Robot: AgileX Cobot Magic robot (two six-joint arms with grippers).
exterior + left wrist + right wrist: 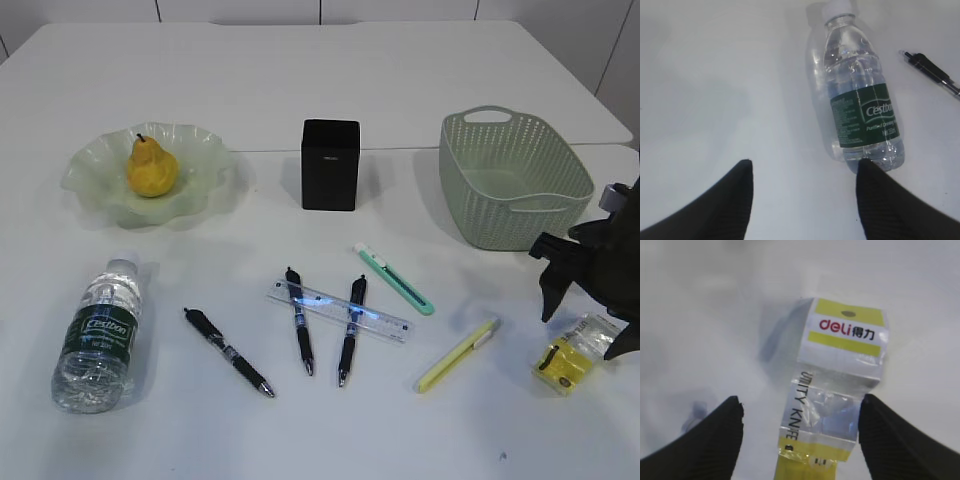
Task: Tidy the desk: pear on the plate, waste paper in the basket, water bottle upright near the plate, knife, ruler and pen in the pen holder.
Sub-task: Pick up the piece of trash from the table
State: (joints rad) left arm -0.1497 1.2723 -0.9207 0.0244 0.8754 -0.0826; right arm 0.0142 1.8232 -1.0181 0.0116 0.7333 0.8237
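At the nine o'clock edge of the white worktop (420, 80) sits a pale green ruffled plate (95, 190) with the yellow pear (151, 167) standing in it. Toward seven o'clock the water bottle (98, 336) lies on its side, cap pointing to twelve; in the left wrist view the left gripper (804, 172) hangs over the bare surface just beside the bottle's base, its fingers (727, 205) spread apart and empty, the right-hand one well above the base, not touching it. Next, near six o'clock, a black pen (228, 352) lies slanted alone, then two more black pens (300, 322) cross the clear ruler (338, 311), which lies flat beneath them. At twelve o'clock from these stands the black pen holder (330, 164), upright and well apart from them. Toward four o'clock a green utility knife (394, 278) and a yellow-green knife (458, 356) lie on the surface, apart from each other. At two o'clock is the green woven basket (500, 215). At the three o'clock edge the right gripper (801, 410) hovers over the waste paper (832, 385), a crumpled clear-and-yellow knife wrapper lying on the worktop outside the basket; its fingers (705, 440) stand apart on either side of the wrapper, not clamped on it.
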